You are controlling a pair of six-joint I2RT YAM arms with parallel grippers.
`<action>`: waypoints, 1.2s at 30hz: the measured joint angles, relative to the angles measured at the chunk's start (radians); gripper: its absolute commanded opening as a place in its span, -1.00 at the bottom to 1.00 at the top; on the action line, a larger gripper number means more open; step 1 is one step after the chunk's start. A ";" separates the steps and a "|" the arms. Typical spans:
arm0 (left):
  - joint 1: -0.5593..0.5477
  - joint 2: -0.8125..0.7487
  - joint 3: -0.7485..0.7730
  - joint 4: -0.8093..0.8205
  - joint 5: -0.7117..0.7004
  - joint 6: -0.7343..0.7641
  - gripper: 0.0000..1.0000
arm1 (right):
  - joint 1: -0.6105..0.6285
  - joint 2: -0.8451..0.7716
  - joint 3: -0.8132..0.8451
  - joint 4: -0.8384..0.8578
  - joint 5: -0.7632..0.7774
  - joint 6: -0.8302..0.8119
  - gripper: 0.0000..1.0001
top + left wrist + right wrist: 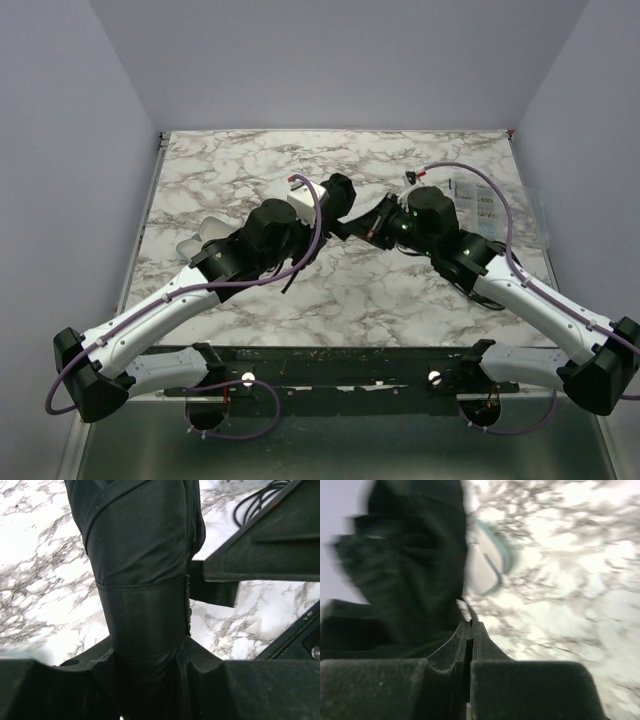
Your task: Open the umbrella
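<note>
The umbrella is folded, its black canopy wrapped by a closure band. My left gripper is shut around its lower part and holds it above the marble table. In the top view both grippers meet mid-table, with the left gripper beside the right gripper. My right gripper is shut on a thin strip of strap that sticks out of its tips. In the left wrist view its fingers are just clear of the band's rough edge. The umbrella's shaft and handle are hidden.
A pale mint-green case lies under the left arm and shows blurred in the right wrist view. A coiled black cable lies under the right arm. Clear packets lie at the back right.
</note>
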 measured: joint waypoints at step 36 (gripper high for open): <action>0.047 -0.047 0.019 0.240 0.787 -0.480 -1.00 | -0.002 -0.293 -0.027 0.065 -0.063 -0.169 0.46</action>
